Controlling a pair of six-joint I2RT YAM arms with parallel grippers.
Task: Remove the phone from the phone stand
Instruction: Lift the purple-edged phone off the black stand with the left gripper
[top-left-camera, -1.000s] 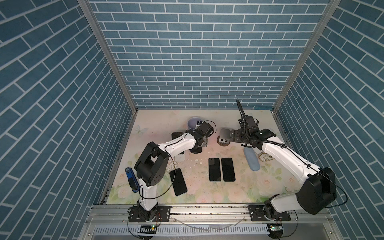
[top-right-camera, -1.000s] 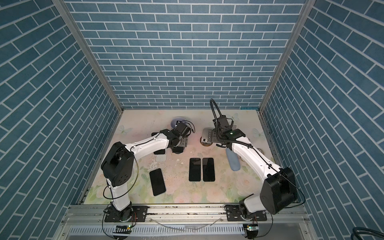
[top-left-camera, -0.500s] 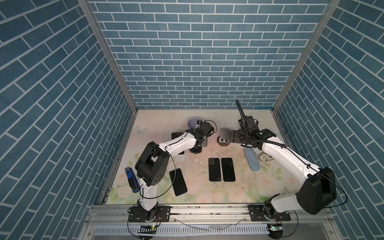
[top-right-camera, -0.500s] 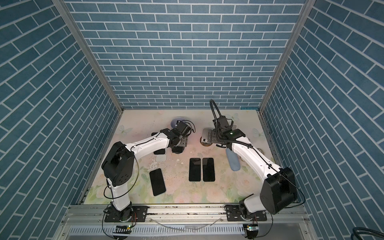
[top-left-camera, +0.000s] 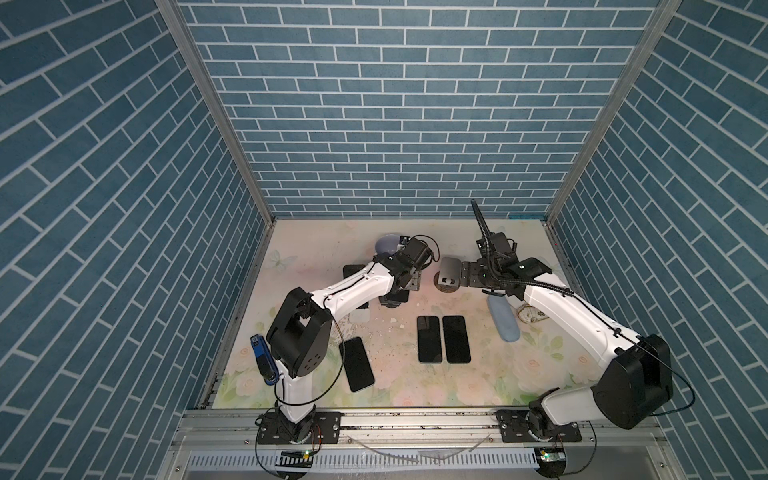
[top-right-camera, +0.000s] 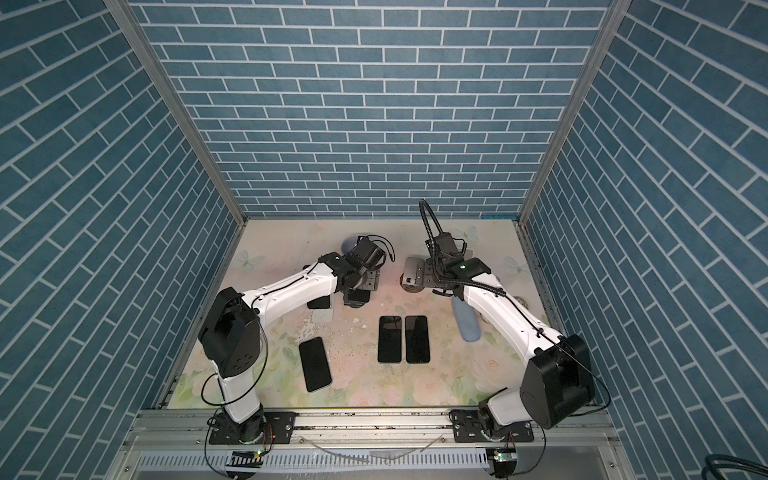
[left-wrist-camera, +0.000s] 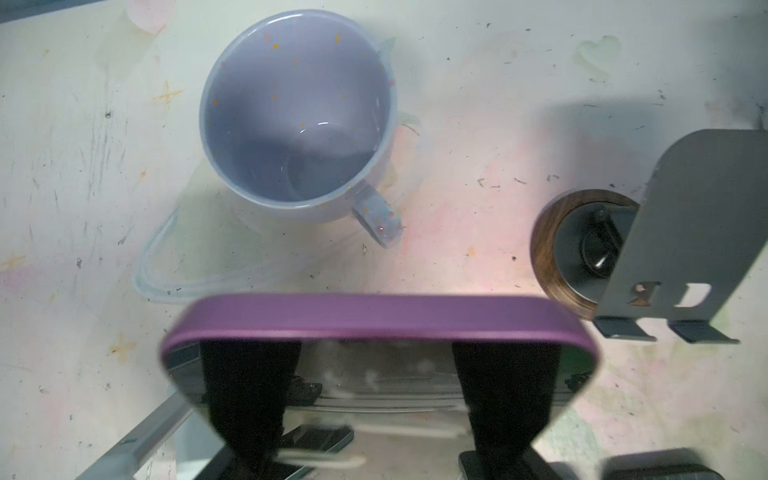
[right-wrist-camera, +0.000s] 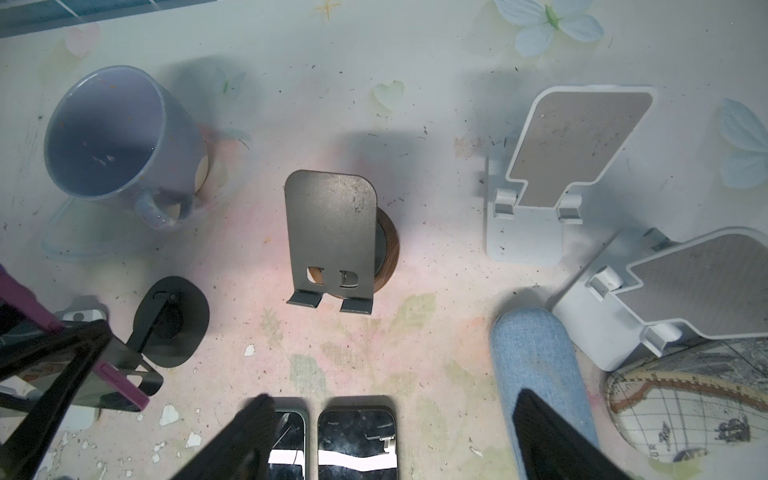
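Here, the purple-cased smartphone (left-wrist-camera: 374, 318) stands tilted just in front of the pale lilac ceramic mug (left-wrist-camera: 299, 116), on the side nearer the robot's bases, and the left claw (left-wrist-camera: 376, 353) is right on it. In the left wrist view the two black fingers (left-wrist-camera: 249, 395) grip the phone by its two side edges. They are set somewhat apart, with their tips well below its upper purple edge, and the phone's width between them. In the right wrist view the phone's lower edge sits at the bent lip of the black round-based phone stand (right-wrist-camera: 174, 320). This stand is beside the mug on its handle side, so the phone is not yet off it.

The right claw (right-wrist-camera: 392, 399) hangs well away from the mug, its jaws wide apart with nothing between them. Below it, two dark smartphones (right-wrist-camera: 357, 440) lie flat side by side on the flowered tabletop (right-wrist-camera: 436, 332). A grey sheet-metal stand on a round wooden base (right-wrist-camera: 332, 232) stands between the mug and that claw. A light blue fabric case (right-wrist-camera: 536, 365) lies farther from the mug than the grey stand does. In both top views a third dark smartphone (top-left-camera: 356, 363) lies flat, well in front of the mug.
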